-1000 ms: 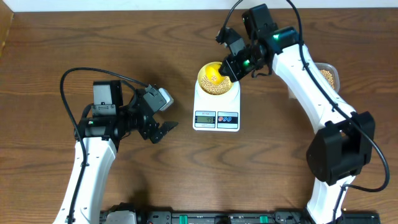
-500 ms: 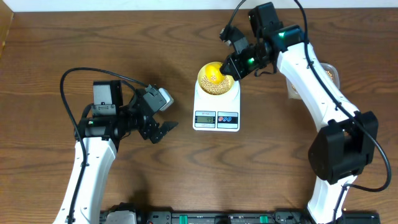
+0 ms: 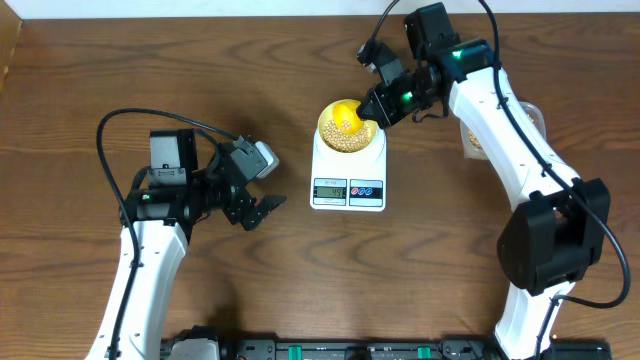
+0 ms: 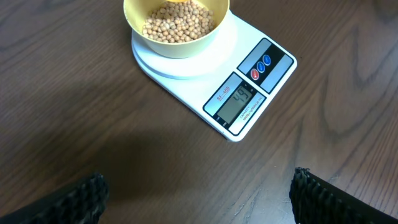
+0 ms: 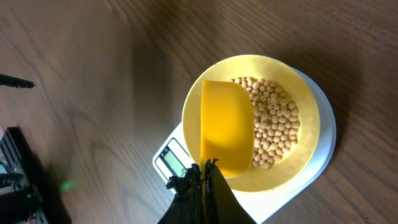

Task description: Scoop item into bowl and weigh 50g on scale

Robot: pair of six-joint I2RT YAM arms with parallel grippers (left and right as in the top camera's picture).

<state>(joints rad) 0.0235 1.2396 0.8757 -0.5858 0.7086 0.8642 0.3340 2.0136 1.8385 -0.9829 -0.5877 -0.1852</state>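
Beans [image 5: 273, 124] fill the bottom of the pale-yellow bowl [image 5: 311, 99], which sits on the round platform of the white scale [image 4: 249, 93] near the middle of the brown desk [image 3: 200, 80].

Far to the left, the left tool [image 3: 262, 212] hangs high over bare wood, well apart from the scale. Its two dark fingers [image 4: 87, 196] stand wide apart and hold nothing.

The scale's grey display and three round buttons face the robot. The digits are lit and read about 49.

Above the bowl, the yellow scoop [image 5: 227, 134] covers the back half of the bowl, its smooth face toward the wrist camera. The right tool [image 3: 385, 103] is clamped on the scoop's rear end.

Further right, a clear container [image 3: 533, 118] with more beans peeks out from behind the right arm.
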